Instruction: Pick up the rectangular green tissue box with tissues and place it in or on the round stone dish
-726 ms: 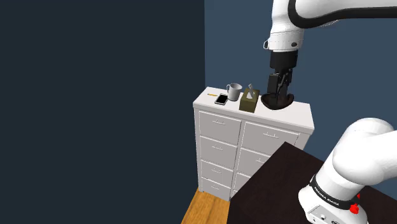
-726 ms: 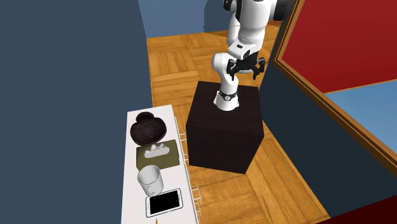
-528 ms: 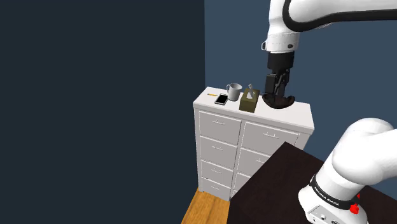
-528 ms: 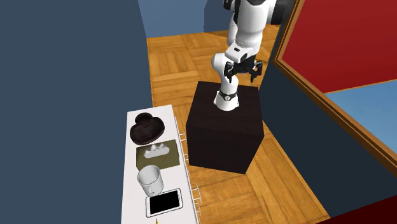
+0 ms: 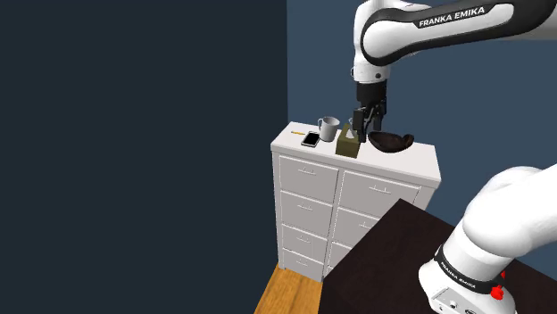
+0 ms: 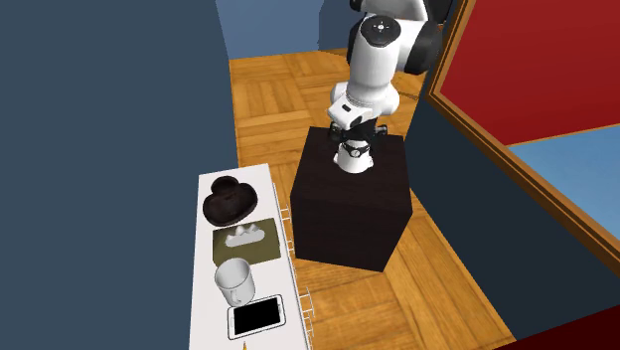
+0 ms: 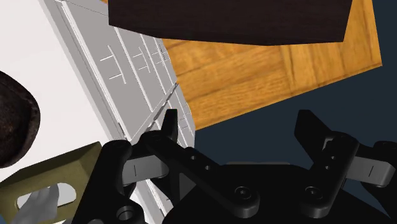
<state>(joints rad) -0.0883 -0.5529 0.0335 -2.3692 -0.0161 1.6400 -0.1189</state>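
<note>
The black gripper [image 5: 366, 128] hung in the air off the drawer side of the white dresser [image 5: 419, 159], which held the olive-green tissue box [image 5: 348, 144] and the dark round dish [image 5: 391, 140]. In the wrist view its 2 fingers [image 7: 170, 129] stood well apart with nothing between them. The box [image 7: 54, 173] lay off beside the one finger, white tissue showing at its slot, and the dish [image 7: 11, 121] lay past it on the dresser top. The box sat upright on that top, between the dish and a pale mug [image 5: 328, 128], close to both. Whether it touched either could not be told. A phone [image 5: 311, 139] with a black screen lay flat beyond the mug, near the dresser's end. From the second exterior view the 4 things formed 1 row along the dresser: dish [image 6: 231, 202], box [image 6: 246, 241], mug [image 6: 235, 282], phone [image 6: 256, 315]. The dresser front showed 2 columns of drawers. The dark stand [image 6: 353, 204] stood just beside the dresser on a wooden floor [image 6: 278, 89], with dark blue walls [image 5: 134, 134] around.
</note>
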